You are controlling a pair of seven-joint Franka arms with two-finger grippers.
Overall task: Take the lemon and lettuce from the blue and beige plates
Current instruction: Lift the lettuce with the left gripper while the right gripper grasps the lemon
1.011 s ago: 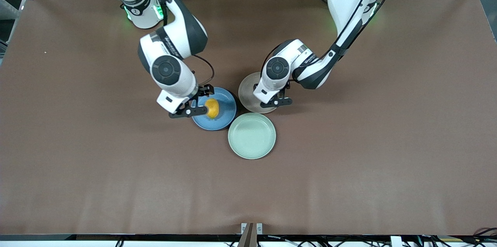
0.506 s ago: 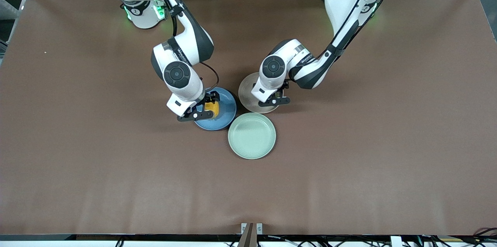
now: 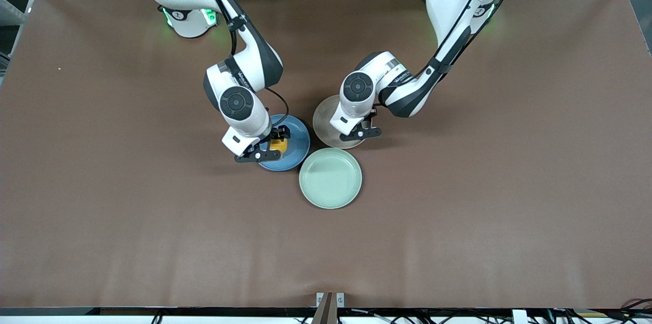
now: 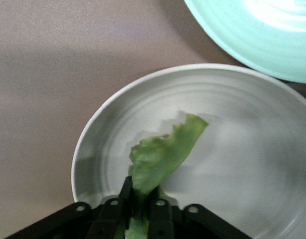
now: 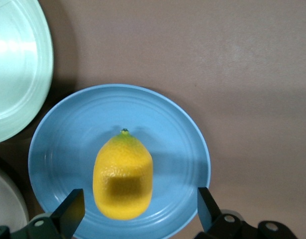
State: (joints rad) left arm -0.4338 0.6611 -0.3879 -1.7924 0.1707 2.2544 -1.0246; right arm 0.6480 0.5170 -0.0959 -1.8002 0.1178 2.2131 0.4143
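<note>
The smooth yellow lemon lies on the round blue plate below the right gripper's spread fingers. On the pale beige plate, the left gripper pinches the green lettuce leaf.

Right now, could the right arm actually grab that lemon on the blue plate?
Probably yes. The right gripper is open, its fingers still above the lemon, which lies alone on the blue plate. Nothing lies between them.
</note>
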